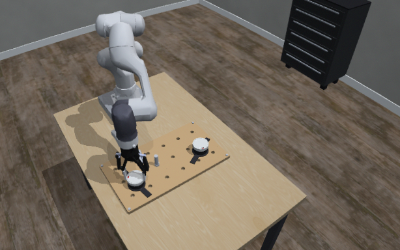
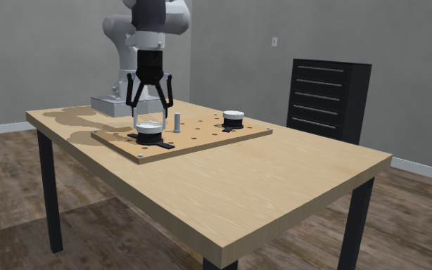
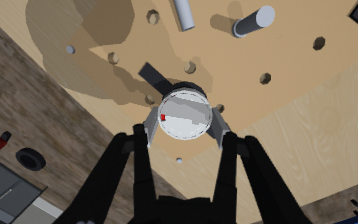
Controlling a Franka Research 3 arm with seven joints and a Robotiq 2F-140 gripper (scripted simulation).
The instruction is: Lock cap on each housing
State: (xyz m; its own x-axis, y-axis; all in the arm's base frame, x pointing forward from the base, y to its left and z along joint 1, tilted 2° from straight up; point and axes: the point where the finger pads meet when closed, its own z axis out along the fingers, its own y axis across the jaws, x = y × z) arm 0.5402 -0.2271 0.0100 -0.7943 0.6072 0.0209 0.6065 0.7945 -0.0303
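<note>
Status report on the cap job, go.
Gripper shut on near cap. Both housings upright; far cap untouched. Peg beside gripper, not touching.

My arm (image 1: 122, 49) is white and smooth, with big round joints. Near my wrist it turns dark grey (image 1: 124, 118), then there is a white ring (image 2: 149, 39). My gripper (image 2: 149, 121) is black, with thin bars like legs. My fingertips are light grey. My base (image 2: 105, 105) is a flat grey block.
</note>
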